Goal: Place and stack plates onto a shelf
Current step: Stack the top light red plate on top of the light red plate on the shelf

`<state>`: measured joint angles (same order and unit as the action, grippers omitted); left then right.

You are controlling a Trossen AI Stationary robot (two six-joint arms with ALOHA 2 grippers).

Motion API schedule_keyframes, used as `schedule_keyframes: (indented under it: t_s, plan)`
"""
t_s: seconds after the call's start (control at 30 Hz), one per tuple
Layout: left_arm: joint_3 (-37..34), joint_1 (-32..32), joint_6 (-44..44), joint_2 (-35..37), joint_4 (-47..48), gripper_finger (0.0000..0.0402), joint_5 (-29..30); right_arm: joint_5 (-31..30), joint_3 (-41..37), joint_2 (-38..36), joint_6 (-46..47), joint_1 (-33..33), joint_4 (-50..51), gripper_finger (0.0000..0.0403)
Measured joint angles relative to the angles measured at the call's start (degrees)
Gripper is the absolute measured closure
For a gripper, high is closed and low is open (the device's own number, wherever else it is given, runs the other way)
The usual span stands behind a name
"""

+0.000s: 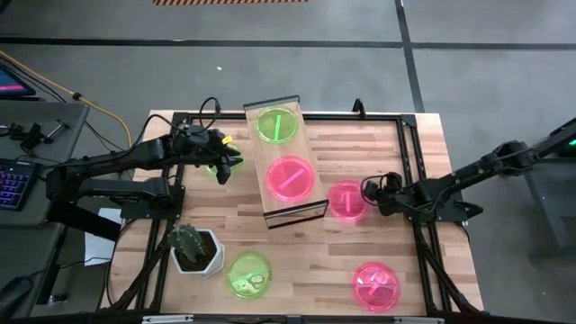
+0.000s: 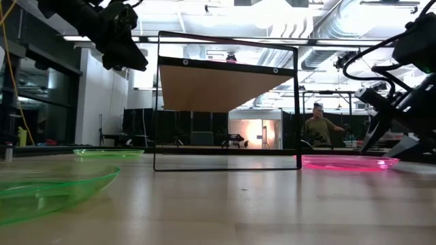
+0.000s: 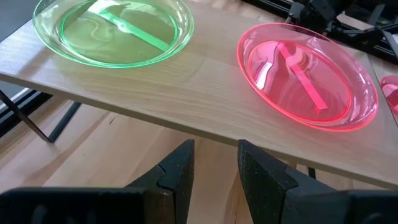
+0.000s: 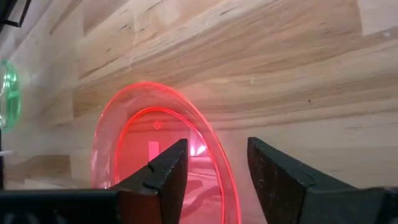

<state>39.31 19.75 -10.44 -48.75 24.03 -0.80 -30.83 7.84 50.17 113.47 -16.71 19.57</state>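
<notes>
The shelf (image 1: 310,205) is a light-wood plank on a dark metal frame (image 2: 228,163), standing mid-table. On it lie a green plate (image 1: 275,124) (image 3: 112,28) and a pink plate (image 1: 291,176) (image 3: 308,74). My left gripper (image 1: 232,164) (image 3: 216,163) is open, raised beside the shelf's left edge, above another green plate (image 1: 216,168) (image 2: 109,153). My right gripper (image 1: 367,194) (image 4: 214,163) is open and low; its fingers stand on either side of the right-hand rim (image 4: 211,146) of a pink plate (image 1: 346,200) (image 2: 344,162) that lies flat on the table. Whether they touch it does not show.
A green plate (image 1: 247,274) (image 2: 48,187) and a pink plate (image 1: 375,285) lie near the table's near edge. A cactus in a white pot (image 1: 192,248) stands at the near left. A dark frame rail (image 1: 409,144) runs along the table's edges.
</notes>
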Motion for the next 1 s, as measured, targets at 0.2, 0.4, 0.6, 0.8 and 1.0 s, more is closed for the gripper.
schedule_keyframes:
  t_s: [0.2,0.4,0.6,0.8,1.0]
  plan:
    - [-0.02,0.02,0.02,0.00,0.02,0.0291,0.00,0.86,-0.11,0.04,-1.56,0.00,0.22,0.0287]
    - [-0.02,0.00,0.05,0.00,0.02,0.0291,0.00,2.30,-0.20,0.09,-3.00,0.00,-0.08,0.0320]
    - [-0.02,-0.01,0.20,0.00,0.02,0.0291,0.97,3.65,-0.13,0.09,-4.45,0.02,0.22,0.0335]
    - [-0.04,0.01,0.17,0.00,0.05,0.0291,1.72,4.35,-0.28,-0.55,-3.49,-0.04,0.26,0.0394]
    - [-0.04,0.02,0.17,0.00,0.09,0.0291,1.70,3.36,-0.44,-6.88,-3.83,-0.15,-0.39,0.0402]
